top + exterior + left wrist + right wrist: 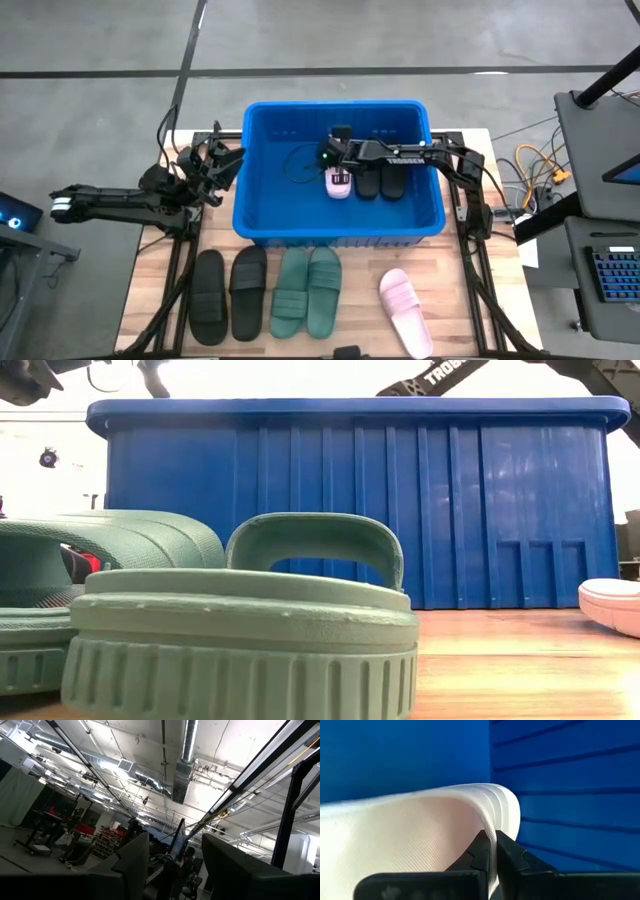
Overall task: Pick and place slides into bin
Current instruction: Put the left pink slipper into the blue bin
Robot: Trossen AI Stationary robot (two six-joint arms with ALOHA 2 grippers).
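Three slides in bin: high view shows a pink slide point(339, 184) and two black slides point(381, 183) on the floor of the bin point(262, 224), at centre frame.
Right gripper: the right gripper point(331, 160) sits over the pink slide inside the bin, arm reaching in from the right of the frame.
Left gripper: the left gripper point(216, 160) waits at left of frame, just outside the bin's left wall; fingers look spread.
Slides left on table: black pair point(228, 294) at lower left, green pair point(307, 291) at lower centre, second pink slide point(405, 311) at lower right, all on the wooden table point(355, 310).
Low view: green slide point(240, 630) fills the foreground; the bin wall point(350, 500) stands behind it; the pink slide's edge point(612, 603) shows at the right border. Arm links cross the top of the frame.
Left wrist view: only ceiling ducts, lights and workshop clutter beyond two dark fingers point(132, 865); this gripper points upward.
Right wrist view: fingertips point(482, 851) pinch the pink slide's edge point(410, 840), blue bin wall close behind.
Step in hand: judged to be the release of the pink slide.
Method: lower until the sole rests flat, keep clear of the black slides, part the fingers fully, then lift straight up past the rim.
Room: grey floor with dark lines; cables and a desk at right of the high view.
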